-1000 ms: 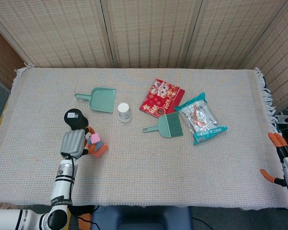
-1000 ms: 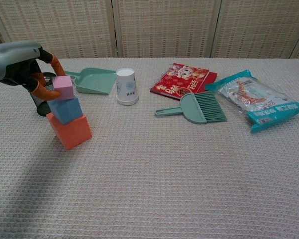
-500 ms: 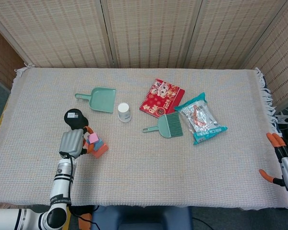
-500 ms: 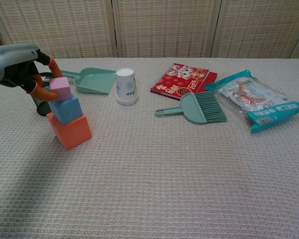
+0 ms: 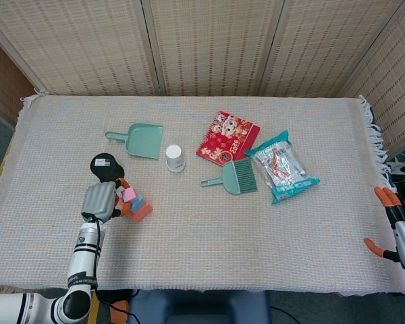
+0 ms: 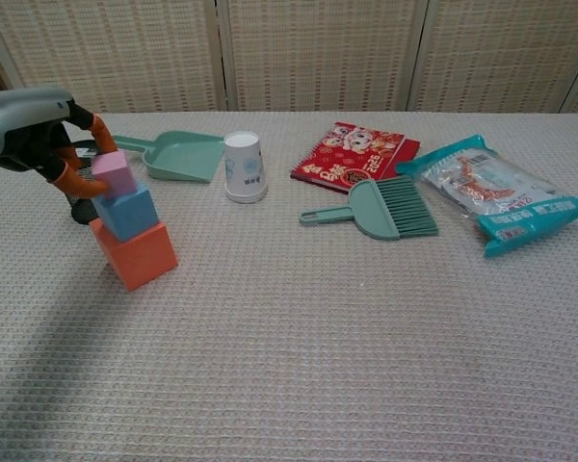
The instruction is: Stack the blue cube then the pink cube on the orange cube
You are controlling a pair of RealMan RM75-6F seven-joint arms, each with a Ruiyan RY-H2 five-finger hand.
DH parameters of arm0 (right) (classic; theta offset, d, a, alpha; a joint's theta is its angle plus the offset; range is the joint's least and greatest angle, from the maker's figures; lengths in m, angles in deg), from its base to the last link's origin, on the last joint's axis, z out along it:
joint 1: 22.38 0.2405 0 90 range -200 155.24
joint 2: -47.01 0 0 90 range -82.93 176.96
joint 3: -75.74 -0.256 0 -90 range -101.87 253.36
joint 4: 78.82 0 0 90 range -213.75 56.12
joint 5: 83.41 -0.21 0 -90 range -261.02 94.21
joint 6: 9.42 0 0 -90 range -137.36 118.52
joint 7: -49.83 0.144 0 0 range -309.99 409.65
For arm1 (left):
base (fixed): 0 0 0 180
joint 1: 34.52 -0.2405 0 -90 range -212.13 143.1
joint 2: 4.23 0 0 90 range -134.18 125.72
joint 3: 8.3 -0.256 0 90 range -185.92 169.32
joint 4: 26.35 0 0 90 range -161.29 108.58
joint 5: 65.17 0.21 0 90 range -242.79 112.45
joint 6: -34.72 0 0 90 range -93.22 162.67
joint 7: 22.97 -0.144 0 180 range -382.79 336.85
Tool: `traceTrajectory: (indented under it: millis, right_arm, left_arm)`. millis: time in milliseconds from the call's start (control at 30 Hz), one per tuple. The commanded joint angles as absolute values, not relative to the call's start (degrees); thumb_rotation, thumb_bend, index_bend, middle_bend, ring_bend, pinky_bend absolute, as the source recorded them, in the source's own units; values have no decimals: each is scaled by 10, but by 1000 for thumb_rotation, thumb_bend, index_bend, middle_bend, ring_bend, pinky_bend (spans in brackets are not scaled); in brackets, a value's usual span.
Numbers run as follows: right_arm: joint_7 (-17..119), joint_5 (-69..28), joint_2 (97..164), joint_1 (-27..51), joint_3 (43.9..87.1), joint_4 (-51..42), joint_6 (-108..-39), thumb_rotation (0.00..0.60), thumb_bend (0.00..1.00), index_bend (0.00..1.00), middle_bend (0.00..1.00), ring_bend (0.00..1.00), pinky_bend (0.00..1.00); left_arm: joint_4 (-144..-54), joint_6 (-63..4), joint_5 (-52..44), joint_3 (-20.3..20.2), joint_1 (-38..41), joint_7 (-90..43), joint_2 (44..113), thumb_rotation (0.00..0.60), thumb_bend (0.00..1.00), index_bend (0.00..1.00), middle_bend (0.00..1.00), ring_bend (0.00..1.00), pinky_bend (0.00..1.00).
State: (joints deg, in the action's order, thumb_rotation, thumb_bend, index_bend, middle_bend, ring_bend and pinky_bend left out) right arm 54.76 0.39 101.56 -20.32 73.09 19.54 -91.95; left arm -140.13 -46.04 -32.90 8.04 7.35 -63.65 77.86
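Observation:
The orange cube (image 6: 137, 254) (image 5: 142, 213) sits on the cloth at the near left, with the blue cube (image 6: 127, 211) (image 5: 139, 202) on top of it. The pink cube (image 6: 111, 171) (image 5: 129, 195) rests tilted on the blue cube's left part. My left hand (image 6: 34, 130) (image 5: 99, 200) is just left of the stack and pinches the pink cube between orange-tipped fingers (image 6: 74, 179). My right hand (image 5: 399, 229) shows only in the head view, at the table's right edge, with its fingers apart and holding nothing.
A black cylinder (image 5: 106, 166) lies right behind the left hand. Further back are a green dustpan (image 6: 181, 156), a white paper cup (image 6: 244, 166), a red booklet (image 6: 354, 151), a green brush (image 6: 380, 207) and a teal snack bag (image 6: 496, 202).
The left hand has drawn a little to the left with the pink cube, which now sits further left on the blue cube and more tilted. The right hand has not moved.

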Motion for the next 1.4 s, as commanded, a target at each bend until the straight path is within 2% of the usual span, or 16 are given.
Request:
traceTrajectory:
  millis: [33,400,700,800,867,967,1000,1067,1100,1133,1200,1267,1400]
  right_arm:
    - [548,4,1015,-204,731,195,-920,600,94,0,0,0,0]
    - [551,5,1014,-204,731,194,-922,600,94,0,0,0,0]
    - [552,6,1013,-206,731,194,-926,600,95,0,0,0,0]
    - [551,8,1013,-207,732,194,-927,600,95,0,0,0,0]
    - [550,10,1013,-208,733,195,-928,600,94,0,0,0,0]
    - [544,16,1015,-209,736,196,-931,600,94,0,0,0,0]
    - [541,18,1015,-210,737,197,-931,600,95,0,0,0,0]
    - [531,21,1018,-210,740,198,-932,600,94,0,0,0,0]
    - [523,23,1021,-210,741,199,-931,600,94,0,0,0,0]
    - [518,24,1023,-210,742,200,-930,600,94,0,0,0,0]
    - [503,26,1028,-209,745,203,-928,600,94,0,0,0,0]
    - [490,27,1031,-210,746,206,-929,600,95,0,0,0,0]
    - [469,39,1040,-210,751,206,-932,600,94,0,0,0,0]
  left_arm:
    - [-1402,-460,-328,79,74,-637,778,600,348,262,1000,1000,1000]
    - [-1405,-460,-333,76,78,-646,776,600,348,185,1000,1000,1000]
    - [-1466,-456,-332,61,67,-650,729,600,351,104,1000,1000,1000]
    - [-1497,-438,-290,40,42,-615,690,600,351,85,1000,1000,1000]
    - [-1505,-421,-214,5,11,-572,652,600,350,72,1000,1000,1000]
    - [-1456,-432,-36,-75,-60,-490,606,600,349,65,958,988,1000]
    - [-1428,-441,16,-97,-80,-453,601,600,348,65,890,934,995]
    - [-1338,-459,117,-149,-126,-360,593,600,348,66,652,674,853]
    - [-1286,-468,148,-169,-146,-318,593,600,348,66,452,436,648]
    - [-1247,-480,159,-179,-163,-293,599,600,350,67,309,271,464]
    - [-1172,-518,180,-180,-195,-255,626,600,350,68,150,96,265]
    - [-1130,-545,183,-173,-217,-242,648,600,350,77,88,20,189]
    - [-1131,-569,203,-176,-240,-259,643,600,349,69,52,0,158]
